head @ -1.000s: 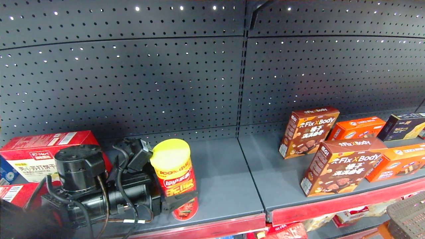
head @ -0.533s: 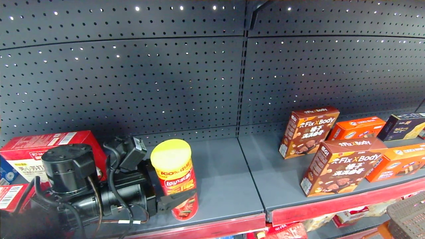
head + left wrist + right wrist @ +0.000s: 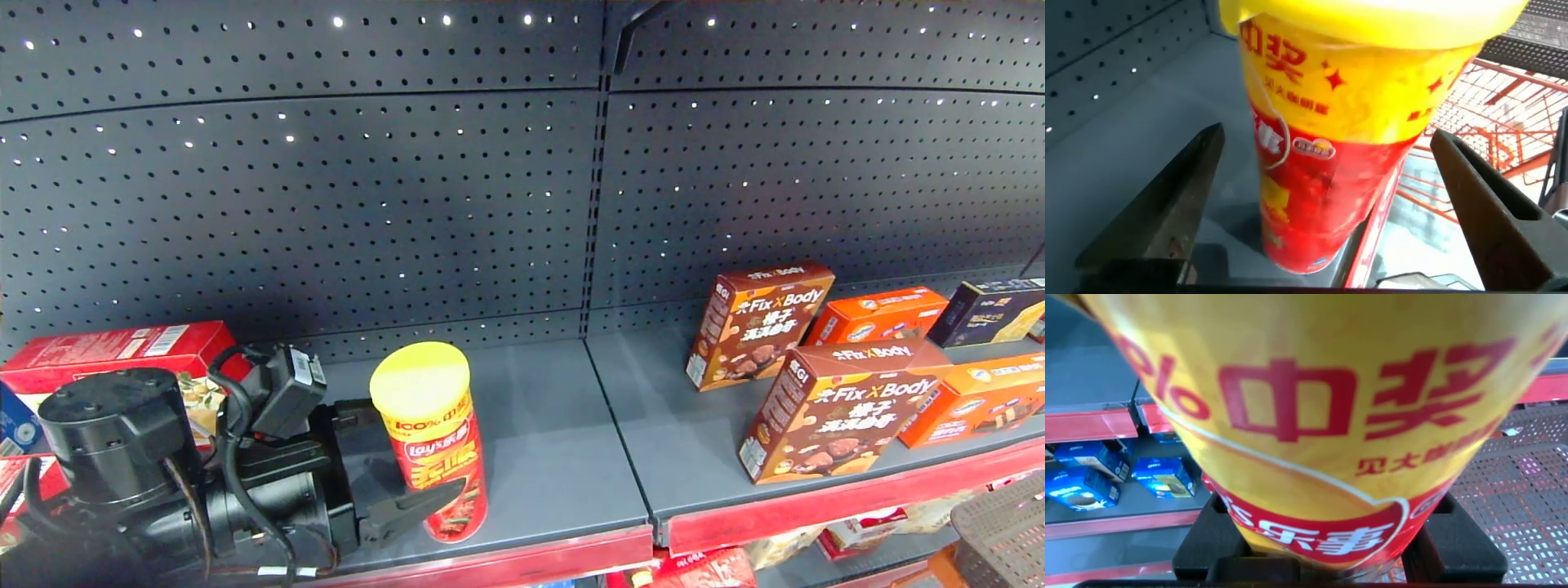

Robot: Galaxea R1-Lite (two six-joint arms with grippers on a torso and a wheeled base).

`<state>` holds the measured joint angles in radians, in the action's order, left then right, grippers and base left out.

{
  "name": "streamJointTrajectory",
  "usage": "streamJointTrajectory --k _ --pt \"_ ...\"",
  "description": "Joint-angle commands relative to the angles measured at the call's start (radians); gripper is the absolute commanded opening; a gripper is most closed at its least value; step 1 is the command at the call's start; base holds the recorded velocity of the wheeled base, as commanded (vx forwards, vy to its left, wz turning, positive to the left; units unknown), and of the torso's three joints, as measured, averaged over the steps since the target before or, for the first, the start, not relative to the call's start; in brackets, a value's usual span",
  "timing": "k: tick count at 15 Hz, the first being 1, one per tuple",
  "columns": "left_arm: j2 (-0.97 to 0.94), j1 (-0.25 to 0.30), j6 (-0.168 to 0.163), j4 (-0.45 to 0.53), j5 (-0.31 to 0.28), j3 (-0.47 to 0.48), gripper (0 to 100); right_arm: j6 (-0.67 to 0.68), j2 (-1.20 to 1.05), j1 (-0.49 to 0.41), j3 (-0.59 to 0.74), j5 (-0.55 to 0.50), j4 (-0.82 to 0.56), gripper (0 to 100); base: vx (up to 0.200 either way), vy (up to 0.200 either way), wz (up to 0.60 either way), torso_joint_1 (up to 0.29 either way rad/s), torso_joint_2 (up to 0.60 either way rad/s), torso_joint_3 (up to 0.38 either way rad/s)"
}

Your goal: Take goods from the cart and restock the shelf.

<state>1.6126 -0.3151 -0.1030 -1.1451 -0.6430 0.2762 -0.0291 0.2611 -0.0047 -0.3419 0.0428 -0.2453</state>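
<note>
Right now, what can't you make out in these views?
- Red cardboard box, shelf's left end: in head view, the left arm covers most of its front.
- Grey plastic basket: cut by head view's corner, contents unseen.
- Packs on the lower shelf: mostly hidden by the red-edged shelf above.
- Yellow-and-red chip can, right wrist view: top cut off; blocks what's behind.

My left arm (image 3: 114, 441) is blocking half the red box (image 3: 106, 347), and the chips can (image 3: 1315, 416) by my right wrist gets cropped at both ends.
</note>
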Motion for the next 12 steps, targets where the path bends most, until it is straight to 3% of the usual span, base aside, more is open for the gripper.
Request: streamJointTrajectory --k 1,4,7,12 --pt "-0.014 0.019 -0.004 0.001 0.002 -0.003 100 0.000 0.000 0.000 0.001 0.000 0.000 0 0.000 0.000 0.00 0.000 0.00 0.000" --pt "-0.014 0.036 -0.004 0.001 0.002 -0.005 100 0.000 0.000 0.000 0.006 0.000 0.000 0 0.000 0.000 0.00 0.000 0.00 0.000" --pt "-0.019 0.091 -0.049 0.005 0.002 -0.017 100 0.003 0.000 0.002 0.008 0.002 0.000 0 0.000 0.000 0.00 0.000 0.00 0.000" --pt "-0.031 0.114 -0.052 0.001 0.000 -0.049 100 0.003 0.000 0.002 0.009 0.002 0.000 0 0.000 0.000 0.00 0.000 0.00 0.000"
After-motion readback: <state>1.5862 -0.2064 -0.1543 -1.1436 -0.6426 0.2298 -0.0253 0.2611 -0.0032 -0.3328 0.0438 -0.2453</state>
